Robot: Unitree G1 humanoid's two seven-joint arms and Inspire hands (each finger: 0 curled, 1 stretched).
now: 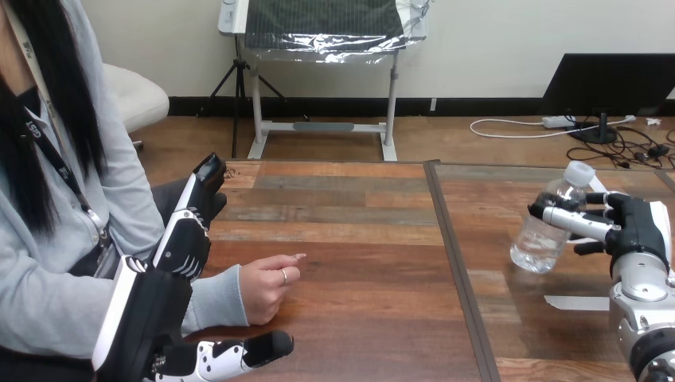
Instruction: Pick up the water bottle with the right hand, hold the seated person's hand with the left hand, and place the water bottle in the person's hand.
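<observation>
Two-handed, working on either side of the person's hand [269,288] at the wooden table [350,239].

Gripping the water bottle [543,235] with the right hand [633,231], well to the right of the person's hand. Wrapping fingers [569,221] round the clear body and clasping it across its middle. Tilting the bottle, leaning its white cap [579,172] up and away from the person's hand. Holding its base just over the tabletop or touching it; cannot tell which. Holding it far from the person's hand, beyond the dark seam [454,263] in the table and beside a strip of white tape [577,302].

Spreading the left hand [181,245] wide open just left of the person's hand, over the grey sleeve [215,298]. Stretching straight fingers [205,179] out on the sleeve's far side and laying the thumb [251,350] out on its near side. Bracketing the sleeve between fingers and thumb without curling round it; cannot tell whether touching.

Seeing the person's hand lying loosely curled on the wood, holding nothing, pointing one fingertip toward the bottle.
</observation>
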